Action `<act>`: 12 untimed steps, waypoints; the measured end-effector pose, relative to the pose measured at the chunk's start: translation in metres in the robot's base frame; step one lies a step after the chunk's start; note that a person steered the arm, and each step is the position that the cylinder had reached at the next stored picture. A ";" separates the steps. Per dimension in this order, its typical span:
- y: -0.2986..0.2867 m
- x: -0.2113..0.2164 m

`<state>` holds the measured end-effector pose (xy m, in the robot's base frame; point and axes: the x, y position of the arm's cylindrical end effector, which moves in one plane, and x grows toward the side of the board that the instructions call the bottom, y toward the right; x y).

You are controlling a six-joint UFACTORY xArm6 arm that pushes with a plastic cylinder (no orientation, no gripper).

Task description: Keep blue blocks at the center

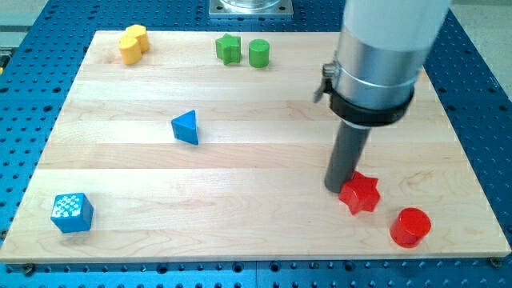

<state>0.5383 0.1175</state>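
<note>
Best done by lifting no hopes on the red pieces: my tip point(336, 189) sits at the right of the desk point(264, 232), touching or just beside the left edge of the red star point(360, 194), with the red cylinder point(410, 226) a little nearer and further right. No jaws here, only a plain rod, so nothing open, nothing closed, nothing gripped.

Judged from the layout: both blue pieces well apart from the tip and away to the left. Likely next need: swing round behind one of them, outside it relative to the middle, then push inward in a straight line. For the blue triangle point(186, 127), approach from its left and nudge right; only a short push needed, so easy to overshoot. For the blue cube point(72, 213), come from the near left corner side and drive it diagonally, right and away. Contact through the block's middle advisable, else a spin off the rod. Worth avoiding dragging the red star along on the way out.

Blue triangle: a solid wedge, narrowest point toward the near side, left of centre, mid-depth. Blue cube: near left corner, patterned pale top face, close to the desk edge. Far side: two yellow blocks point(134, 42) touching at far left, green star point(229, 49) and green cylinder point(258, 53) side by side, undisturbed-looking.
</note>
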 end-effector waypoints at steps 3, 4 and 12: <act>-0.082 -0.023; -0.107 -0.034; -0.394 0.076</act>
<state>0.6139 -0.2766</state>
